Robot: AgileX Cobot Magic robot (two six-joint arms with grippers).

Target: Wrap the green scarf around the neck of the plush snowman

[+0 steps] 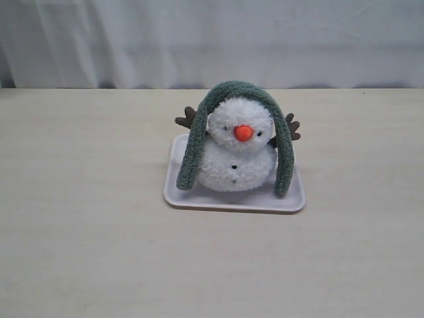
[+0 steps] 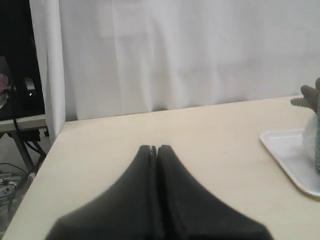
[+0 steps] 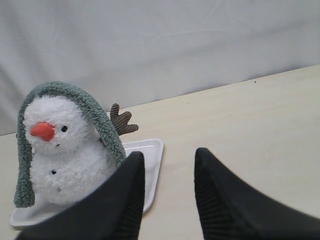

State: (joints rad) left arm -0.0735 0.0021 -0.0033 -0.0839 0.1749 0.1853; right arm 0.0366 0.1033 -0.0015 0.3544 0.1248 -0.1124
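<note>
The plush snowman (image 1: 235, 156) sits upright on a white tray (image 1: 232, 200), facing the camera. The green scarf (image 1: 237, 91) is draped over the top of its head like an arch, both ends hanging down to the tray at its sides; its neck crease (image 1: 236, 147) is bare. In the right wrist view the snowman (image 3: 65, 150) and scarf (image 3: 97, 120) are close, and my right gripper (image 3: 168, 160) is open, empty, beside the tray (image 3: 150, 160). My left gripper (image 2: 154, 148) is shut with nothing in it, away from the tray (image 2: 290, 155). Neither gripper shows in the exterior view.
A pale wooden table (image 1: 79, 199) spreads all round the tray. A white curtain (image 1: 212, 40) hangs behind it. In the left wrist view, past the table's edge, I see dark gear and cables (image 2: 20, 130) on the floor.
</note>
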